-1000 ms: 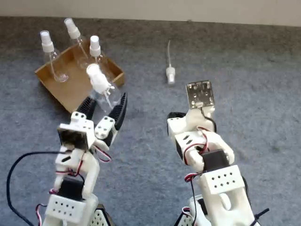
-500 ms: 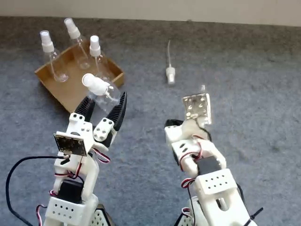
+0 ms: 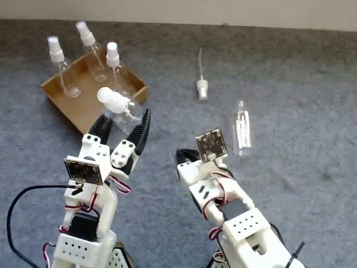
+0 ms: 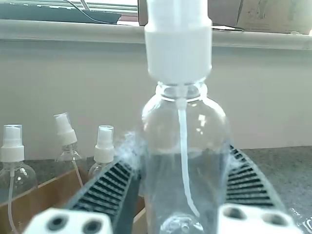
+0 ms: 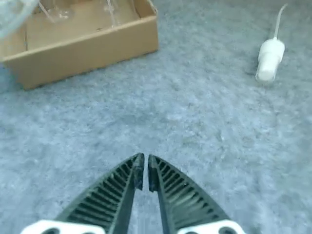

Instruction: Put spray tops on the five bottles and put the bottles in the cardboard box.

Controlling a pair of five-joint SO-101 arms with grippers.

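I find the left gripper clamped on the held bottle, one black finger on each side of its clear body. The bottle carries its white spray top and leans toward the cardboard box, at the box's near edge. In the left wrist view the dip tube runs down inside the body between the two fingers. Three standing bottles, each with a top fitted, are upright inside the box. The right gripper has its jaws drawn almost together, with only a thin slit at the tips. It has hold of nothing and hangs low over the grey carpet. An uncapped bottle lies on its side on the carpet just beside the right arm, well apart from the box. The loose spray top lies on the carpet farther out, between box and uncapped bottle, with its tube pointing away from the arms.
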